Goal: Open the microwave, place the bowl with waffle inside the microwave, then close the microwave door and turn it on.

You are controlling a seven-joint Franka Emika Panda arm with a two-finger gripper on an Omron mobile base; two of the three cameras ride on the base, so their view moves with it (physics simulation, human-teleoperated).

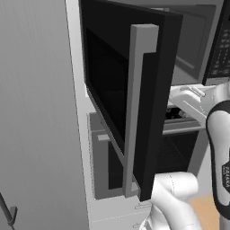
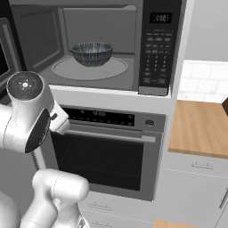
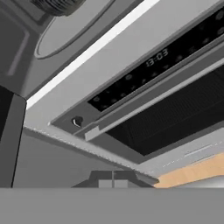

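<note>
The microwave point(image 2: 95, 91) stands open, its keypad strip point(image 2: 156, 53) on the right. A dark patterned bowl point(image 2: 92, 53) sits on the round turntable point(image 2: 89, 69) inside; its contents are hidden by the rim. The microwave door point(image 1: 152, 67) is swung out to the left, its grey bar handle point(image 1: 137, 112) facing me. My gripper point(image 3: 113, 180) is shut with nothing between its fingers. It hangs below the microwave's front lip, in front of the oven's control panel. From the hand view the bowl point(image 3: 57, 5) is at the top left and the door edge point(image 3: 8, 140) at the left.
A grey oven point(image 2: 107, 151) with a horizontal handle point(image 2: 111, 132) sits under the microwave. A wooden counter point(image 2: 200, 129) lies to the right, drawers point(image 2: 200, 187) below it. A tall grey cabinet panel point(image 1: 36, 112) stands on the left. My white arm point(image 2: 26, 111) crosses the oven's left side.
</note>
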